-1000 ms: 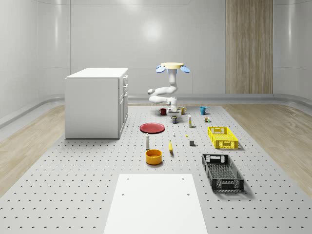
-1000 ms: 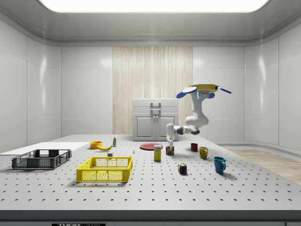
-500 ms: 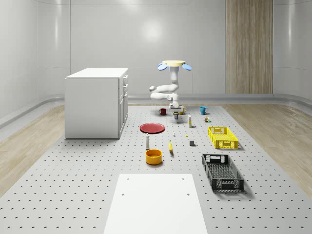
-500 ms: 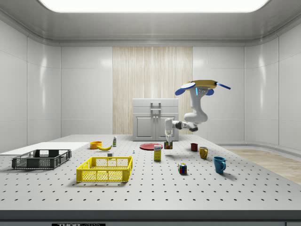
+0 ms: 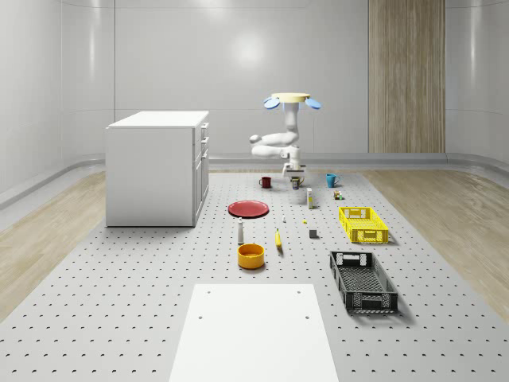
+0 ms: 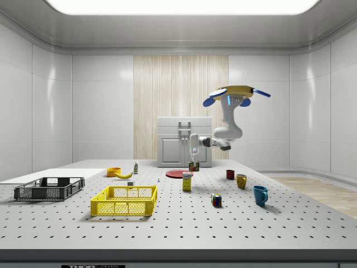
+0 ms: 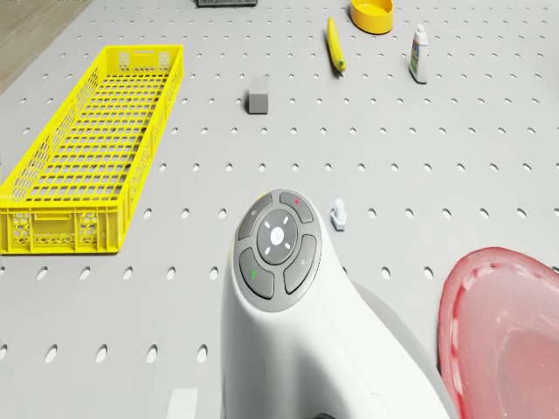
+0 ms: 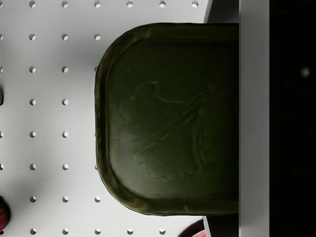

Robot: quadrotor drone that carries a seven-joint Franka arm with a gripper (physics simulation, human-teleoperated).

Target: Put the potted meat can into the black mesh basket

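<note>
**Can lifted, held in air**

Drone (image 6: pixel 237 91) hovers above the table's (image 5: pixel 143 302) far end. Gripper (image 6: pixel 193 162) pinches the potted meat can (image 6: pixel 194 166) (dark olive lid, rounded corners, embossed), clear of the table, well apart from the black mesh basket (image 5: pixel 363 281).

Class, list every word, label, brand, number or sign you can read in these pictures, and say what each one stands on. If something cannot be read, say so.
No text can be read.
Potted meat can in the pincer: embossed lid pattern, no letters.
Small bottle: label too small.
Box by the yellow crate: print too small.
Strip at the side view's bottom edge: blurred marks, illegible.
Arm's button pad: tiny symbols, no words.
</note>
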